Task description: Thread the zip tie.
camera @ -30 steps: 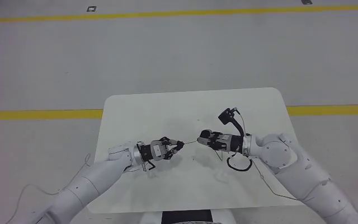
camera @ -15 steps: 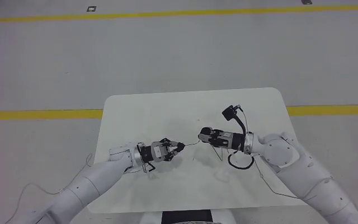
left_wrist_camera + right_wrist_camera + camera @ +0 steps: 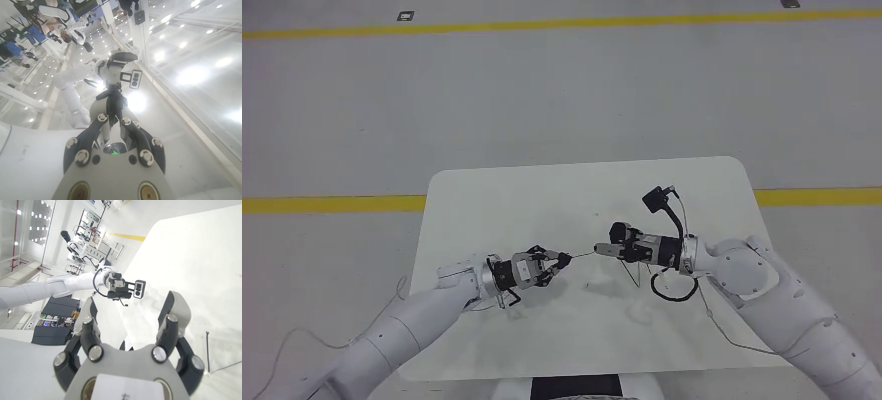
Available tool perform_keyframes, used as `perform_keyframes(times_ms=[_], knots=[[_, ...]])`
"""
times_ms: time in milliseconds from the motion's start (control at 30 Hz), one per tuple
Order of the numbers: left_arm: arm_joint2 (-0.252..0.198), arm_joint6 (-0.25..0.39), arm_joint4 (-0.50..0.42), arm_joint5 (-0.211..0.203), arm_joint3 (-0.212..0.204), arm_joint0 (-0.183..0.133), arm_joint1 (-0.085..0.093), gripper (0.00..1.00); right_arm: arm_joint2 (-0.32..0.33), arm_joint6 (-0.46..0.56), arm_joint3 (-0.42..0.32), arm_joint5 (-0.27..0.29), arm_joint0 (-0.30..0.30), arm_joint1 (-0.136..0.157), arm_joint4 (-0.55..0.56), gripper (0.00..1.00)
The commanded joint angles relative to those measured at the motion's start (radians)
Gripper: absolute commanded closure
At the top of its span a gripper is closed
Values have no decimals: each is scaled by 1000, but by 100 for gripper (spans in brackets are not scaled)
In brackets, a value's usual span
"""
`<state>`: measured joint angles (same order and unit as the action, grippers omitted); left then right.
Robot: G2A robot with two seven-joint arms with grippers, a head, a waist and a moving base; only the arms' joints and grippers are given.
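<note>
Where the two arms meet over the near half of the worktop (image 3: 542, 200), item one: tie (image 3: 584, 254), a thin dark strip held off the surface, running nearly level from the left gripper (image 3: 563, 259) toward the right gripper (image 3: 606, 248).

Left gripper: fingers drawn narrow, pinching one end of the tie. In the left wrist view the right gripper stands beyond the fingertips.

Right gripper: fingers spread wide in its own wrist view. Its tips lie just beside the tie's free end; whether they touch it cannot be told.

Spare tie (image 3: 207, 349): black, with a small square head, lying flat on the worktop near the right gripper.

Worktop: white, rounded corners, a few faint smudges.

Floor (image 3: 562, 100): pale grey, crossed by two yellow lines (image 3: 332, 204), one passing behind the worktop, one farther off.

Floor tags (image 3: 405, 16): two, small, black and white, at the far edge. Print too small to read.

Writing: white label (image 3: 122, 391) on the right wrist housing, dark print cut off at the edge, unreadable. Faint grey lettering (image 3: 24, 151) on a white surface beside the left gripper, illegible.
</note>
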<state>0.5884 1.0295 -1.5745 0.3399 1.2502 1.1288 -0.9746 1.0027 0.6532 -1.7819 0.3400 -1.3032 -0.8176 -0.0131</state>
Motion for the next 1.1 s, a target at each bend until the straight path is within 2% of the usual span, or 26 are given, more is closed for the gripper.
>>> perform_keyframes(times_ms=[0,67,167,433,500,567,633,667,733,1067], knots=[[7,16,5,0,-16,18,-4,100,8,8,4,0,-5,-1,-17,0],[8,39,5,0,-30,35,-12,100,17,29,3,0,-10,-1,-51,0],[1,68,5,0,-45,44,-23,100,28,63,4,0,-14,-2,-68,0],[-43,174,5,0,-103,30,-50,100,41,140,12,0,-11,-14,-109,0],[-50,190,5,0,-115,27,-56,100,40,153,20,0,-6,-19,-120,13],[-60,211,5,0,-129,25,-62,100,38,166,28,0,0,-26,-131,20],[-66,232,5,0,-143,23,-69,100,35,176,35,0,5,-33,-136,31],[-68,240,5,0,-149,24,-72,100,33,180,37,0,7,-37,-134,42],[-69,248,5,0,-160,22,-78,100,28,186,41,0,11,-43,-127,51],[-66,265,5,0,-202,13,-101,100,27,225,72,0,22,-73,-124,58]])
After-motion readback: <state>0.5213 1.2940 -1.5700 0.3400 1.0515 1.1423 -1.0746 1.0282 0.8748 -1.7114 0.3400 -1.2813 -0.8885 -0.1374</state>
